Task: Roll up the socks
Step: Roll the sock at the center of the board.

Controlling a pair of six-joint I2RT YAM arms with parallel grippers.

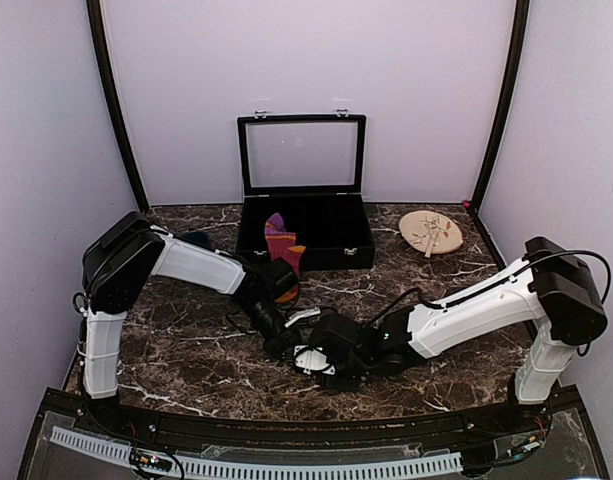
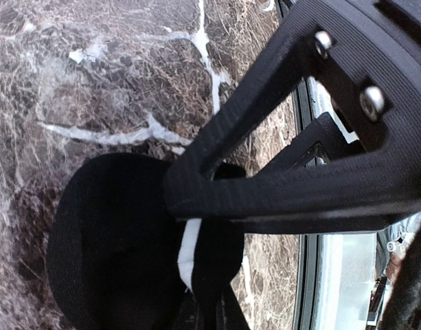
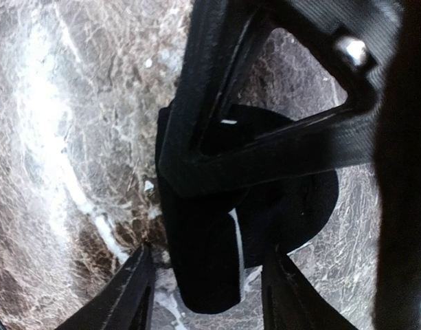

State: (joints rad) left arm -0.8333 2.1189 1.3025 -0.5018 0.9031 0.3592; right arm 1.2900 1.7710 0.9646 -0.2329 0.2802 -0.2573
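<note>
The black sock with white stripes (image 1: 304,322) lies partly rolled on the marble table between both grippers. In the left wrist view its roll (image 2: 107,240) is at the lower left, and my left gripper (image 2: 213,306) is shut on a fold with a white stripe. In the right wrist view my right gripper (image 3: 210,282) is open, with its fingers (image 3: 138,292) on either side of the black sock (image 3: 203,268). The maroon-red sock (image 1: 282,244) with orange toe hangs over the front of the black case. My grippers meet at the table's middle: left (image 1: 284,343), right (image 1: 311,358).
An open black case (image 1: 326,232) with a glass lid stands at the back centre. A round wooden plate (image 1: 431,232) lies at the back right. A dark blue cup (image 1: 196,238) is partly hidden behind my left arm. The table's front rail (image 2: 308,275) is close.
</note>
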